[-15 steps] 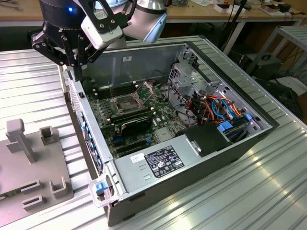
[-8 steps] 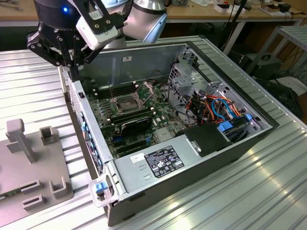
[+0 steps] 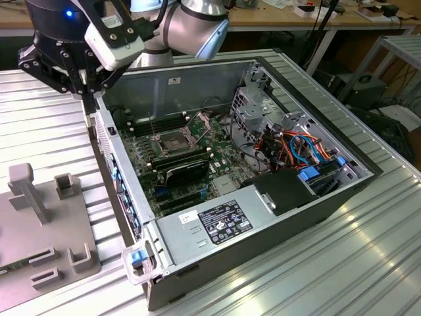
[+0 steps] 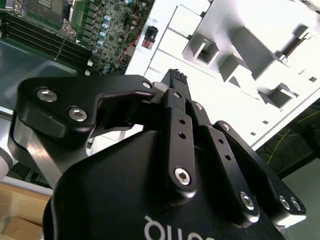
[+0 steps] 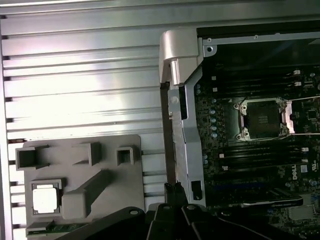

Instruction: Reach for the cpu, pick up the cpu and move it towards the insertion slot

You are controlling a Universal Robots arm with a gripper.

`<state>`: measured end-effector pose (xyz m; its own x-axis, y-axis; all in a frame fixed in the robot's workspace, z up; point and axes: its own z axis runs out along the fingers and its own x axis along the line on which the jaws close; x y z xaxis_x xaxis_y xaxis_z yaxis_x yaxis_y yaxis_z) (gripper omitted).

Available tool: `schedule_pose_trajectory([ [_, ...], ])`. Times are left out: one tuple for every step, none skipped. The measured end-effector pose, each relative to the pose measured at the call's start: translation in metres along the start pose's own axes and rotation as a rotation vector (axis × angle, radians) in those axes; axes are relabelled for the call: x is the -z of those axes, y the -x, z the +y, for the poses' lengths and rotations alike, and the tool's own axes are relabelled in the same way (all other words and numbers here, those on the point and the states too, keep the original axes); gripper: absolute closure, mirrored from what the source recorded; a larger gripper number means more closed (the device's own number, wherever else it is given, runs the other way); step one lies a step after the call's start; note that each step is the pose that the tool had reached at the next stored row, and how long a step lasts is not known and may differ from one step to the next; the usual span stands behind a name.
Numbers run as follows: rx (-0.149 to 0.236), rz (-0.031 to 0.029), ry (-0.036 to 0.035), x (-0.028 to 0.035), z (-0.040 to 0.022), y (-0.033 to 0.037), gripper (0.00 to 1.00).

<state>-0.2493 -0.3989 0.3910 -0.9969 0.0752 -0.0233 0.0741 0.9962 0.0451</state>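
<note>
cpu: the small pale square cpu lies flat in a square pocket of the gray holder plate.
Plate: it rests on the ribbed metal table, just beside the computer case.
insertion slot: the shiny square insertion slot sits on the green board inside the case, well apart from the cpu.
gripper: the black gripper hangs over the case's side wall, between plate and slot.
Fingers: pressed together, holding nothing.
</note>
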Motion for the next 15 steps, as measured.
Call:
schedule_pose_trajectory([
  [0.0, 0.0, 0.0, 0.0, -0.0002, -0.0024, 0.89],
  [0.0, 0.0, 0.0, 0.0001, -0.0004, -0.0053, 0.89],
  [0.0, 0.0, 0.0001, 0.0002, -0.0005, -0.0073, 0.89],
  [0.0, 0.0, 0.0, 0.0002, -0.0008, -0.0106, 0.89],
  [0.0, 0.0, 0.0, 0.0003, -0.0009, -0.0128, 0.89],
  [0.0, -0.0001, 0.0001, 0.0003, -0.0011, -0.0154, 0.89],
  [0.0, 0.0, 0.0, 0.0004, -0.0014, -0.019, 0.89],
  [0.0, 0.0, 0.0, 0.0005, -0.0017, -0.0222, 0.89],
  [0.0, 0.0, 0.0, 0.0005, -0.0018, -0.0242, 0.89],
  [0.0, 0.0, 0.0, 0.0005, -0.0019, -0.0262, 0.89],
  [0.0, 0.0, 0.0, 0.0006, -0.0021, -0.0286, 0.89],
  [0.0, 0.0, 0.0, 0.0006, -0.0023, -0.0305, 0.89],
  [0.0, 0.0, 0.0, 0.0007, -0.0025, -0.0336, 0.89],
  [0.0, 0.0, 0.0, 0.0007, -0.0027, -0.0366, 0.89],
  [0.0, -0.0001, 0.0001, 0.0007, -0.0029, -0.0396, 0.89],
])
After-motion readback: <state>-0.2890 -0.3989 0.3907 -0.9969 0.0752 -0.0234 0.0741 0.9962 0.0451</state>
